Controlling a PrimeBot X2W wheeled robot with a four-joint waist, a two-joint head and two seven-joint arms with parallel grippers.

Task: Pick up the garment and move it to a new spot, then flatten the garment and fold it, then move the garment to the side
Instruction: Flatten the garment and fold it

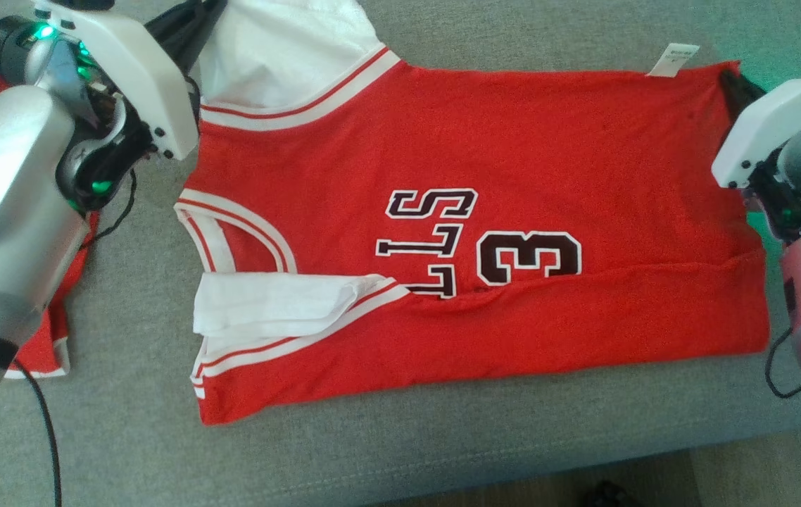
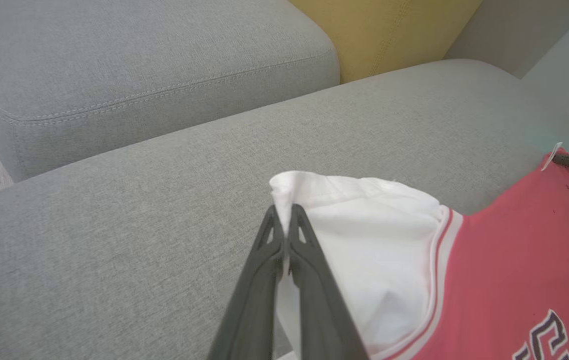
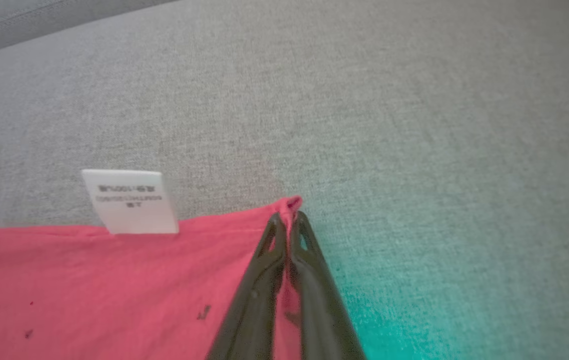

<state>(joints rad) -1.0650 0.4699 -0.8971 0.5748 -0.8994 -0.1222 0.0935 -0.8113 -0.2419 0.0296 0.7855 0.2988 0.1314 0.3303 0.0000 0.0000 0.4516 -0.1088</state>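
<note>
The garment [image 1: 485, 169] is a red jersey with white trim, dark lettering and a "3", spread flat on the grey sofa cushion with its near long edge folded over. My left gripper [image 2: 284, 215] is shut on the white sleeve [image 2: 364, 230] at the garment's far left corner; its dark fingers [image 1: 182, 28] reach in from the upper left. My right gripper [image 3: 288, 220] is shut on the red hem corner [image 3: 292, 202] at the far right, close to a white care label [image 3: 129, 200]. In the head view the right fingers [image 1: 738, 84] touch that corner.
Another red garment [image 1: 41, 331] lies at the left under my left arm. The grey sofa seat [image 1: 400, 451] ends at a front edge near the bottom right. A grey back cushion [image 2: 154, 75] and a yellow cushion [image 2: 389, 35] stand behind.
</note>
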